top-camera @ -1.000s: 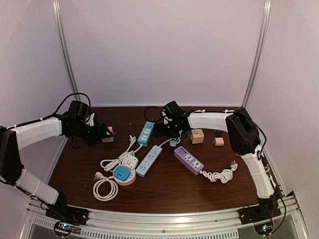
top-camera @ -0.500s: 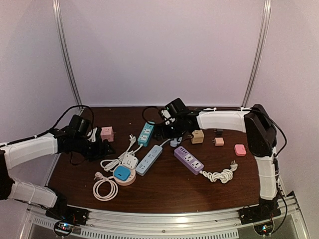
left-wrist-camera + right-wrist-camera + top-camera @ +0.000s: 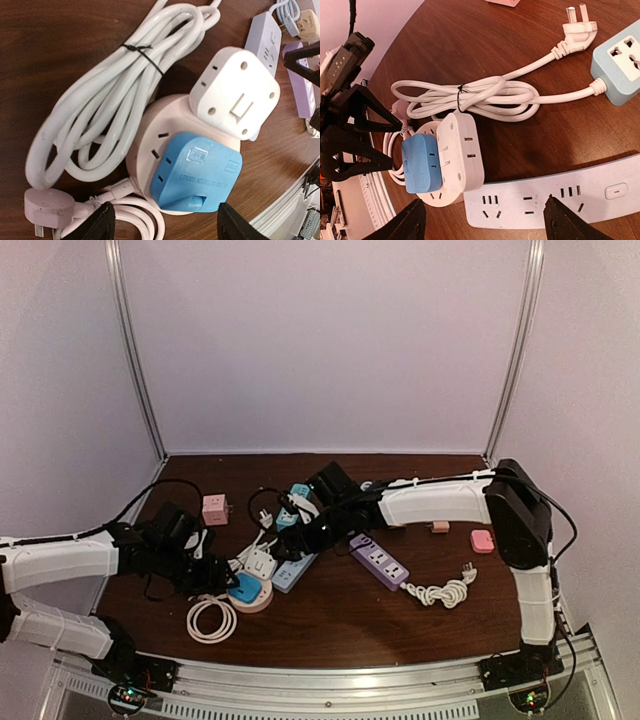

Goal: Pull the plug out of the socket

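Note:
A round pale-pink socket (image 3: 160, 125) lies on the brown table with a blue plug (image 3: 200, 172) and a white plug (image 3: 232, 97) stuck in its top. In the top view the blue plug (image 3: 245, 587) sits at centre-left. My left gripper (image 3: 167, 225) is open and empty, its fingers just short of the blue plug, just left of the blue plug in the top view (image 3: 215, 575). My right gripper (image 3: 485, 220) is open and empty, over the light-blue strip (image 3: 560, 195), right of the white plug (image 3: 460, 152) and blue plug (image 3: 420, 165).
A tied white cable bundle (image 3: 485, 97) and a teal strip (image 3: 620, 65) lie beyond the socket. A purple strip (image 3: 378, 560), a coiled white cord (image 3: 440, 592), a pink cube (image 3: 214, 508), a pink coiled cord (image 3: 210, 620) and small pink adapters (image 3: 482, 540) lie around.
My left gripper has moved right and nearer, up to the round socket. My right gripper has swung left and nearer, from the far strips to above the light-blue strip.

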You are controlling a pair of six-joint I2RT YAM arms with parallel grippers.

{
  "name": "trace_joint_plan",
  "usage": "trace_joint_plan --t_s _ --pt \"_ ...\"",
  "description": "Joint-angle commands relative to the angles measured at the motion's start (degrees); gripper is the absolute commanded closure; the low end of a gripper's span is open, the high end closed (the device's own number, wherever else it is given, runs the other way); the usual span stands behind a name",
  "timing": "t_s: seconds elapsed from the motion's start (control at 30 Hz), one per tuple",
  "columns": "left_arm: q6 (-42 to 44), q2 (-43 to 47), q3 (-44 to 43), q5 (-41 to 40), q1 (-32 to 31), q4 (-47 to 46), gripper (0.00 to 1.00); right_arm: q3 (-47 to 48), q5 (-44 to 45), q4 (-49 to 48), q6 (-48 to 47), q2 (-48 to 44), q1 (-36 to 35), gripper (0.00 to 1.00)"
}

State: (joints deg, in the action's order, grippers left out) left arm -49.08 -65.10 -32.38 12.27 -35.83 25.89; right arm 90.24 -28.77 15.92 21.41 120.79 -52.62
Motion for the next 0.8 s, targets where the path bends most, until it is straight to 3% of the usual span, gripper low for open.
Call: trace_joint_plan --t_s 0.0,0.27,0.77 --pt "-2.7 -1.4 0.6 -2.8 -3.2 -1.0 0.29 2.0 -4.1 -3.6 2.5 3.0 -0.7 0.19" --pt "-4.1 -3.9 0.8 -5.1 -4.7 -1.9 0.29 4.0 -5.3 -3.9 4.4 6.7 -1.3 0.26" --pt "-5.7 -9.2 0.0 -7.5 -4.8 -0.1 0.30 1.7 -10.4 -11.9 11.1 7.3 -2.4 0.50"
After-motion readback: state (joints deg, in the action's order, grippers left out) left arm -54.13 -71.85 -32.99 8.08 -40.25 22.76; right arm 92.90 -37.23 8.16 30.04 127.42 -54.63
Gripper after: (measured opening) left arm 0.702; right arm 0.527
